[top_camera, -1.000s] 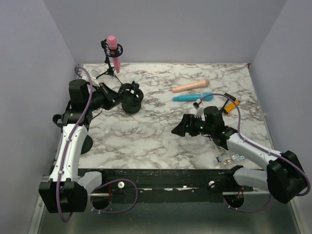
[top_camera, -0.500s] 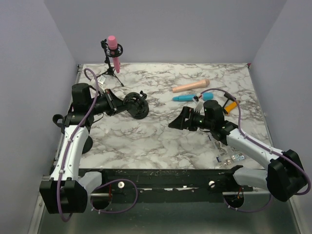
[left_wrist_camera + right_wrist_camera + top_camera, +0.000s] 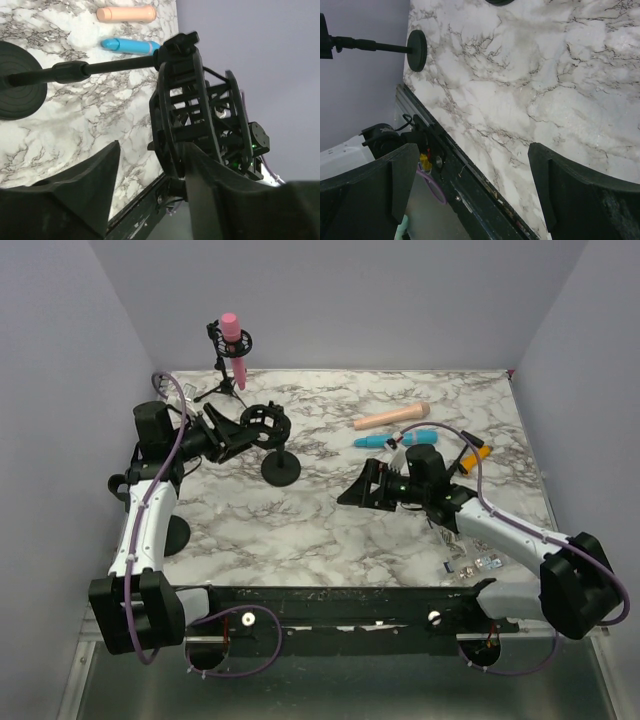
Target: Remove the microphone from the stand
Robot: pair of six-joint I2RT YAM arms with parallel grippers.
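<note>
**Legible markings: none in any view.**
No print, label, brand or number can be read on the pink microphone (image 3: 240, 368), the peach microphone (image 3: 391, 417), the blue microphone (image 3: 393, 439) or the black stand (image 3: 279, 469). The small clear items (image 3: 472, 564) at the near right edge of the bench (image 3: 330, 525) are too small to show whether they carry any lettering.

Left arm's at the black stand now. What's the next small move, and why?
Probably back the left gripper off the empty shock mount: its jaws stand apart around it, the round base sits flat on the table, and the pink microphone is in the tripod stand.
</note>
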